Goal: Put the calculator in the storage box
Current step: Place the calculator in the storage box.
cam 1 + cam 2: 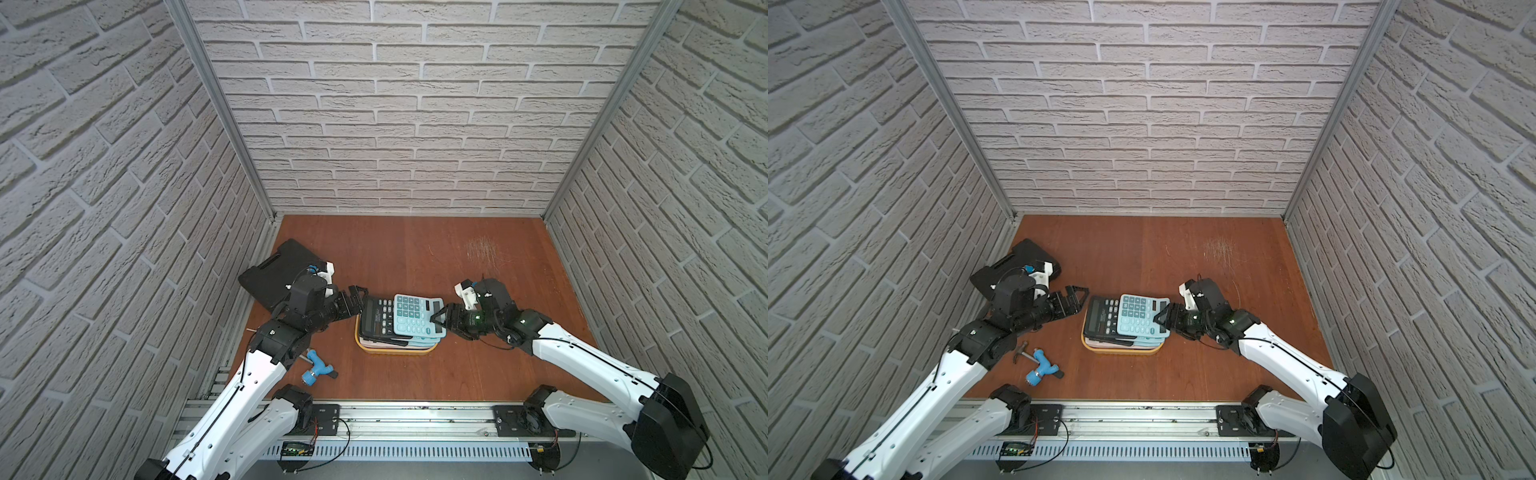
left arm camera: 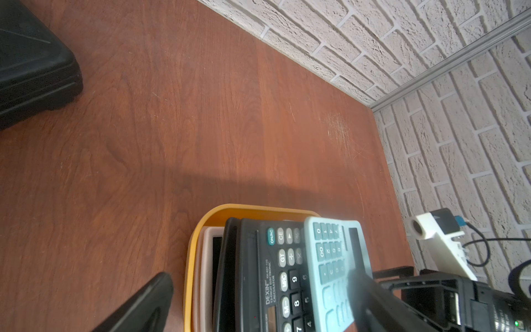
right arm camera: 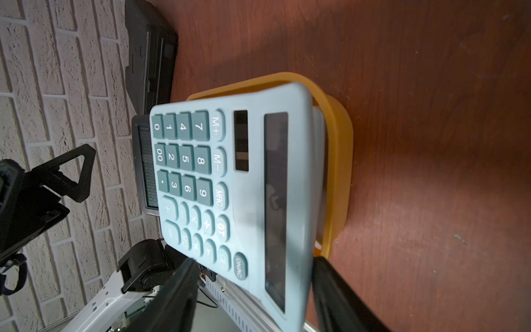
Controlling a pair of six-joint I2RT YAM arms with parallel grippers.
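The yellow storage box (image 1: 395, 351) (image 1: 1121, 352) sits mid-table with a stack of calculators in it. On top lie a black calculator (image 1: 376, 318) (image 2: 258, 273) and a light blue calculator (image 1: 415, 316) (image 3: 253, 186), which is tilted and overhangs the right rim. My right gripper (image 1: 438, 318) (image 3: 254, 263) is open around the blue one's display end, and a gap shows beside one finger (image 3: 178, 287). My left gripper (image 1: 359, 299) (image 2: 261, 276) stands open just left of the box, by the black calculator's end, holding nothing.
A flat black case (image 1: 278, 274) lies at the back left, partly under the left arm. A blue-handled tool (image 1: 318, 365) lies at the front left, near the left arm's elbow. Brick walls close in three sides, and a metal rail (image 1: 415, 415) runs along the front.
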